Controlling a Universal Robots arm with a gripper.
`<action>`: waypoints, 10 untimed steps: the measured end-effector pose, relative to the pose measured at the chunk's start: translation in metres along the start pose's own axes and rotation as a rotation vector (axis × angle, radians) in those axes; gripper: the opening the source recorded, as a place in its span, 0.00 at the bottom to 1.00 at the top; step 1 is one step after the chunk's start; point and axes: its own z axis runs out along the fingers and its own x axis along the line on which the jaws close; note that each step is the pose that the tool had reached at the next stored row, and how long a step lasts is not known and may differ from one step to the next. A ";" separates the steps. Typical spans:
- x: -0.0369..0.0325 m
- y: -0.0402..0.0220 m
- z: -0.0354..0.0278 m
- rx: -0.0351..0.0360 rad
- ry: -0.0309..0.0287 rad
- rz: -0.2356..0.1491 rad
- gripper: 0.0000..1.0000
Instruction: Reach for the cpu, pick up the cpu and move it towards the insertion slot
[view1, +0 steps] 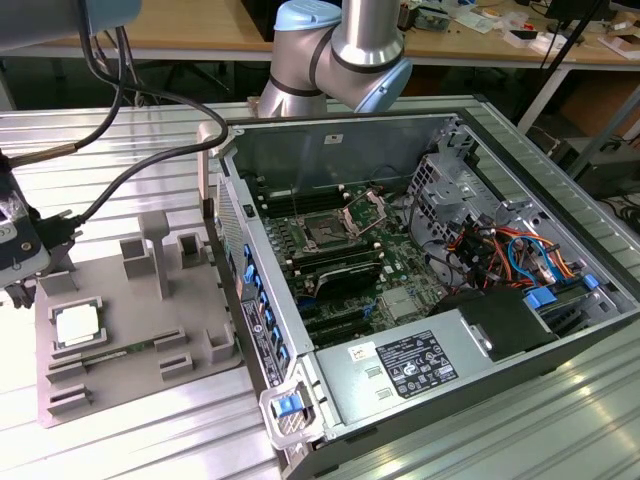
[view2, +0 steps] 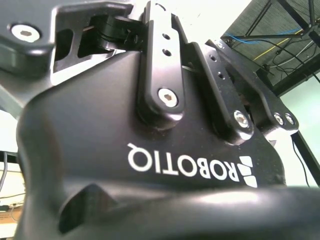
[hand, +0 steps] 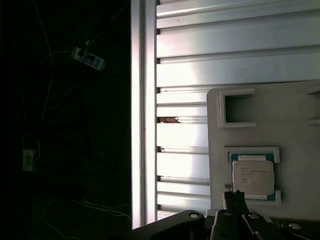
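Ribbed metal table (view1: 120, 150), grey plastic tray (view1: 130, 310) on the exterior view's left, open computer case (view1: 320, 150) beside it

Bright, even overhead light fills the exterior view. The ribbed metal table (view1: 120, 140) glares white beyond the grey tray (view1: 110, 290), and raised blocks on the tray cast soft shadows. In the first wrist view the slats beside the tray blaze, and past the table edge all is near black. In the second wrist view the gripper (view2: 190, 70) is dark against a blown-out white background.
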 end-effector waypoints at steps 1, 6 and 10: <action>-0.0001 0.0000 0.0001 0.0002 0.0000 0.000 0.11; -0.0009 0.0000 0.0007 0.0011 0.0000 0.000 0.11; -0.0017 0.0000 0.0014 0.0018 0.0000 0.000 0.11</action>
